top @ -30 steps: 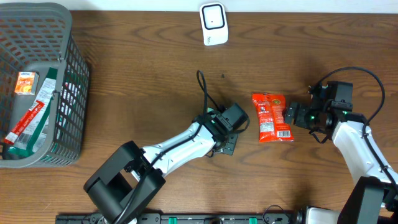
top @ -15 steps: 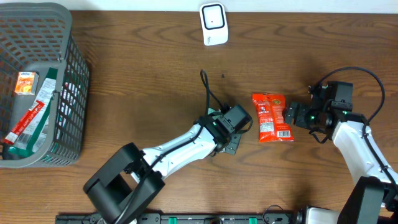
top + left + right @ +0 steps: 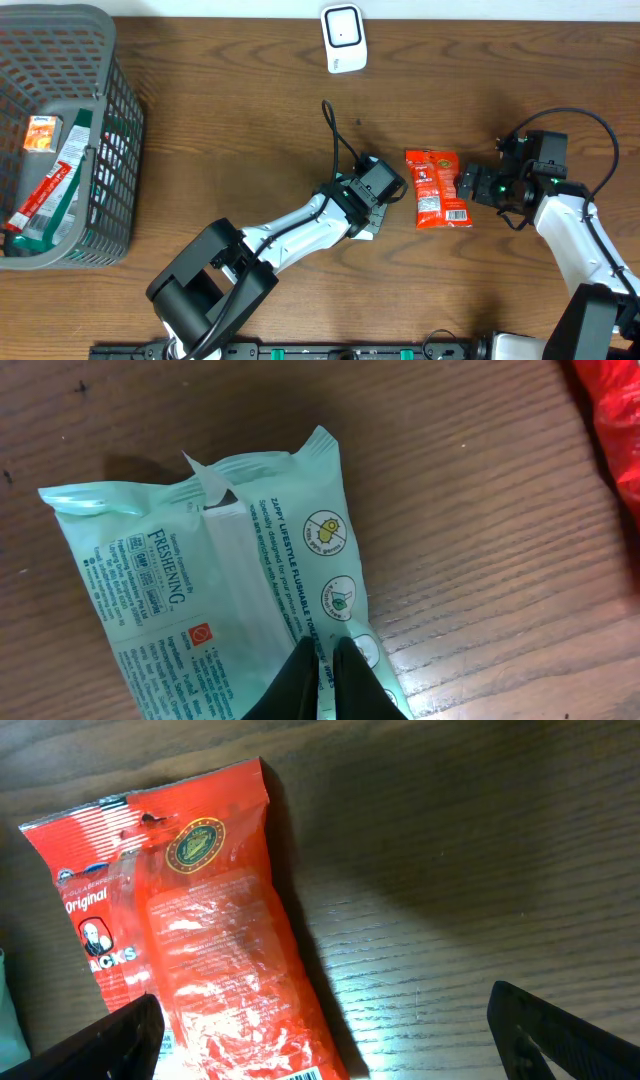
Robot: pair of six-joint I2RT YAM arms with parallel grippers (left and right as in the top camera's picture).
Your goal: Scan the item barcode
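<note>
A mint-green pack of flushable wipes [image 3: 230, 590] fills the left wrist view, printed side up over the wooden table. My left gripper [image 3: 325, 647] is shut over it, its two black fingers pinched together. From overhead the left gripper [image 3: 367, 218] hides most of the pack. A red snack pouch [image 3: 437, 188] lies flat to its right, barcode at the near end. My right gripper [image 3: 468, 186] stands wide open just right of the pouch, with the red pouch [image 3: 200, 940] overlapping the left part of the gap and the right gripper [image 3: 330, 1040] holding nothing. The white scanner [image 3: 343, 38] stands at the table's far edge.
A grey plastic basket [image 3: 115, 130] holding several packaged items stands at the far left. The left arm's black cable [image 3: 332, 140] loops up over the table between the gripper and the scanner.
My left gripper has shifted slightly toward the far side. The right arm and the red pouch have not moved.
</note>
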